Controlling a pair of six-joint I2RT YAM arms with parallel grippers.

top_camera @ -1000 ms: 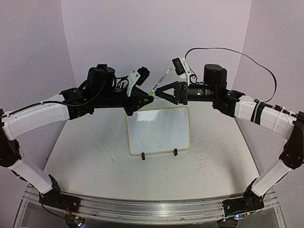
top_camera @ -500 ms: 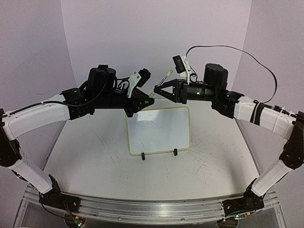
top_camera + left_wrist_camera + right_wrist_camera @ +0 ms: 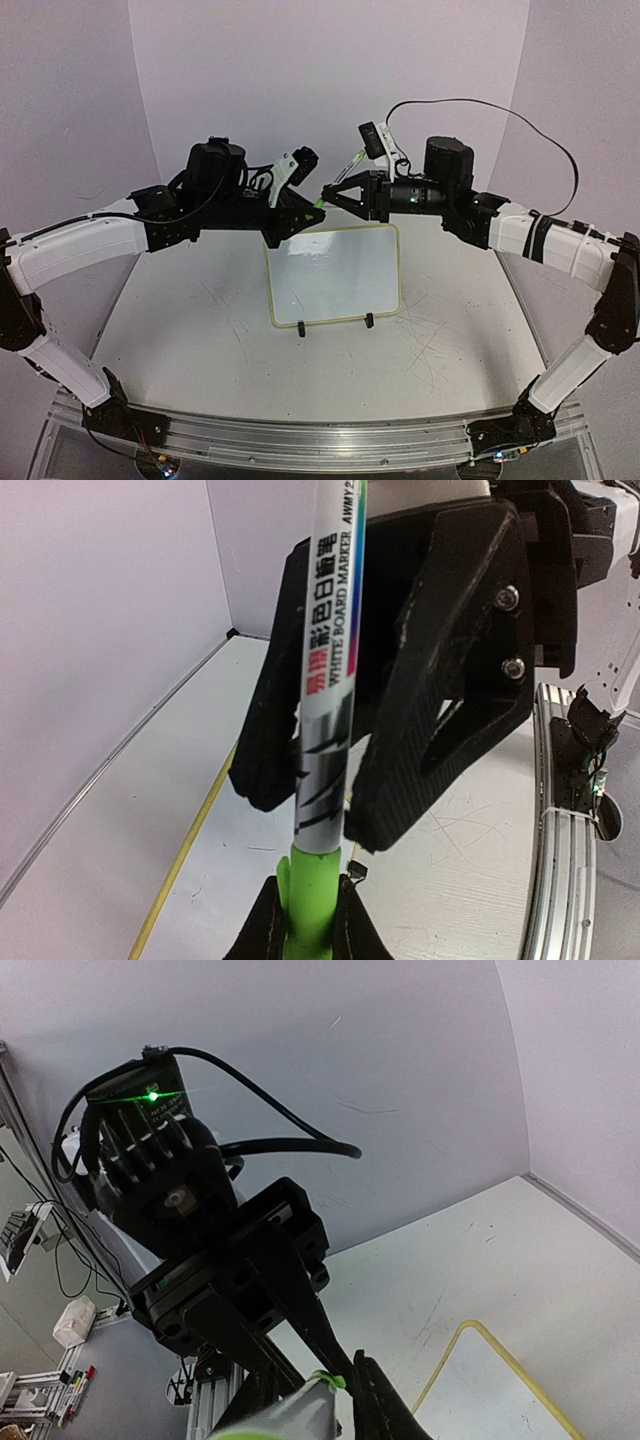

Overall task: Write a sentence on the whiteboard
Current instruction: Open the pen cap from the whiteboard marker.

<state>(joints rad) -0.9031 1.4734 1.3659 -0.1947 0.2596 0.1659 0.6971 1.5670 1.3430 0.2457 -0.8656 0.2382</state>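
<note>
Aluminium rail (image 3: 320, 440) runs along the near edge at 6 o'clock, with both arm bases bolted to it. Past it the grey table (image 3: 170, 310) is scuffed with fine scratches.

At the middle of the table sits the whiteboard (image 3: 335, 275), with a pale yellow rim all round and two black clip feet (image 3: 300, 328) on its near edge. From where I stand its face looks plain white.

The white arms sweep in from 8 o'clock and 4 o'clock and meet above the board's far edge, at 12 o'clock from its centre. The left gripper (image 3: 312, 205) is pinched tight on the bright green end of a marker (image 3: 330, 680). The marker's white barrel, printed "WHITE BOARD MARKER", rises away from those fingers towards 1 o'clock. It is held up in the air, clear of the board.

The right gripper (image 3: 325, 190) reaches in from 3 o'clock, its black fingers drawn narrow around the barrel just beyond the green end. There is one finger on each side, and as far as the left wrist view shows they press against the barrel. The two grippers sit almost tip to tip.

Farther back a black cable (image 3: 480, 105) arcs over the right arm, and behind it all curves a lilac wall (image 3: 330, 60).
</note>
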